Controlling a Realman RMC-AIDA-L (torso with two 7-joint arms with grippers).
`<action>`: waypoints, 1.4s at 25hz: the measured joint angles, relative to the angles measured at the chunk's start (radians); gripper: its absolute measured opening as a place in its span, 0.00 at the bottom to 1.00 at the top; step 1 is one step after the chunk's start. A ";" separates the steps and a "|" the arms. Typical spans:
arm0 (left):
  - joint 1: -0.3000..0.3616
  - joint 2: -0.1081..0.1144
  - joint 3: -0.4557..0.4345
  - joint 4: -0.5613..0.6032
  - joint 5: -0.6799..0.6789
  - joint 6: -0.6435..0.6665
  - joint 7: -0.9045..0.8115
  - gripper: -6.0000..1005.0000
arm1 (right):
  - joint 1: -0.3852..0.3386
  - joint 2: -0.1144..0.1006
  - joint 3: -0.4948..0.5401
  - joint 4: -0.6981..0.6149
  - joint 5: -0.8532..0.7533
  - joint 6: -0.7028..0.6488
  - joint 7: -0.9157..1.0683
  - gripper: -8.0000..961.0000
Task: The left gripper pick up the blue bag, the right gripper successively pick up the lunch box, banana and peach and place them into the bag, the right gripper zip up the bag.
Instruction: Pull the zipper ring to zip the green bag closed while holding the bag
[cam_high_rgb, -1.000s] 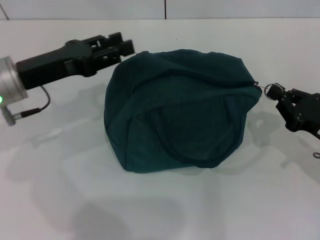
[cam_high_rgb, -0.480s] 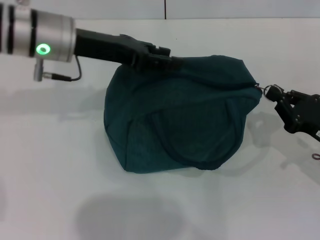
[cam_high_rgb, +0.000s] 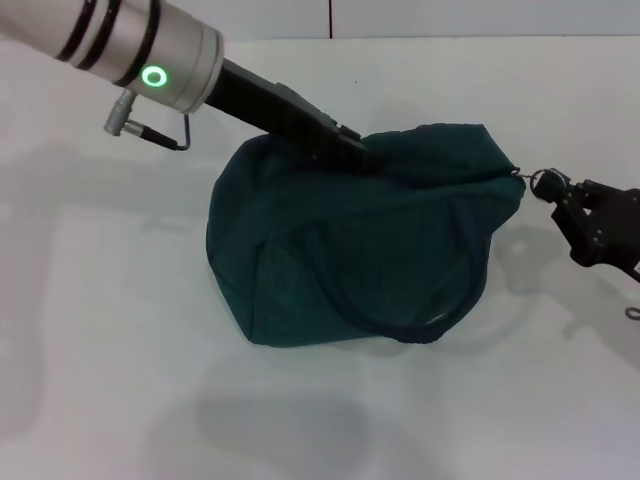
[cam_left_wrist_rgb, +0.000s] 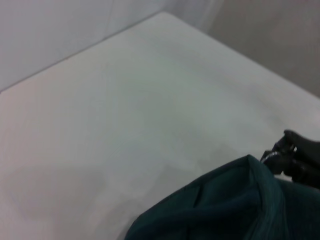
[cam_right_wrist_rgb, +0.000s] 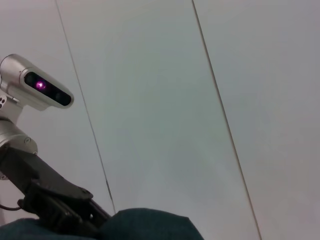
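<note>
Zipping looked nearly finished — right gripper (cam_high_rgb: 556, 198) at 3 o'clock of the blue bag (cam_high_rgb: 350, 250) clamped its zipper ring (cam_high_rgb: 543, 181); left gripper (cam_high_rgb: 360, 152) pressed its top, fingers' state untellable — next, left gripper closes on the top.

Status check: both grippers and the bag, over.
Left gripper pressed onto top of dark teal fabric bag. Right gripper at its ring zipper pull. Bag zipped, nothing obstructing.

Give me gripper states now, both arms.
Left gripper: pressed into the blue bag's top; grip unclear.
Right gripper: at the zipper ring; grip closed.
</note>
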 joint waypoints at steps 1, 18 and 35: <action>0.002 -0.001 0.013 0.007 0.001 -0.003 -0.003 0.51 | 0.000 0.000 0.001 0.000 0.000 0.000 0.000 0.02; 0.056 0.002 0.027 0.069 -0.103 -0.004 -0.005 0.27 | 0.002 0.000 0.006 0.000 0.047 0.008 -0.002 0.02; 0.061 0.012 0.021 0.073 -0.130 0.014 -0.007 0.10 | 0.041 0.002 -0.006 0.000 0.044 0.192 -0.003 0.02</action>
